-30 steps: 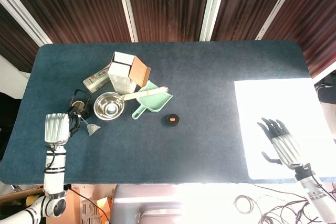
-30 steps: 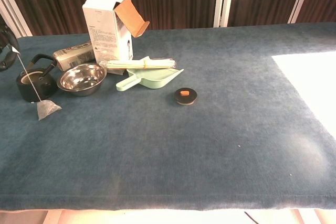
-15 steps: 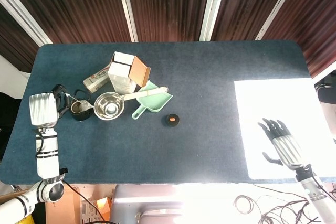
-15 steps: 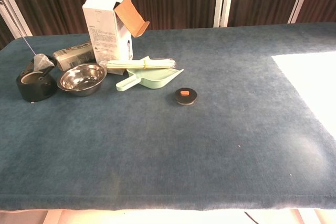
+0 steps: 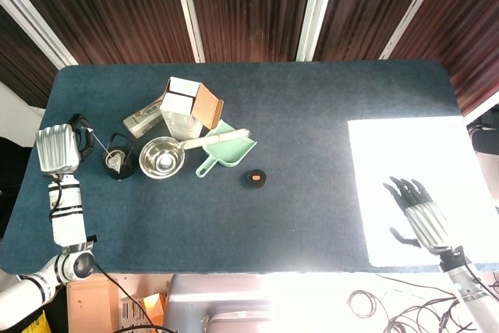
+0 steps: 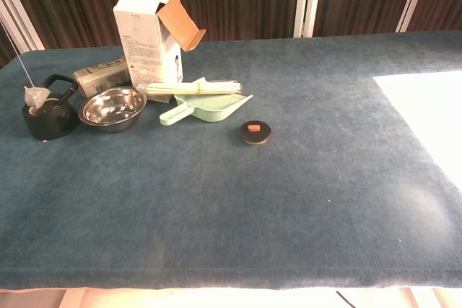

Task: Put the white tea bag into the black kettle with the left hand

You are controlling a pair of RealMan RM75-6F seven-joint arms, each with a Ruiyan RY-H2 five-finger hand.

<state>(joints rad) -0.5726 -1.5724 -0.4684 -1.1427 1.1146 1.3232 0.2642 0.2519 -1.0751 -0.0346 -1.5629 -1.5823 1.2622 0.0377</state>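
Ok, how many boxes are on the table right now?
2: the tall white carton, upright with its flap open behind the steel bowl, and a flat box lying on its side left of it.

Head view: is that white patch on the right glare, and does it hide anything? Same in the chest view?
Head view: a blown-out sunlit patch covers the table's right side, the right hand showing dark against it. Chest view: the same patch washes out the right edge; the objects at left stay evenly lit and sharp.
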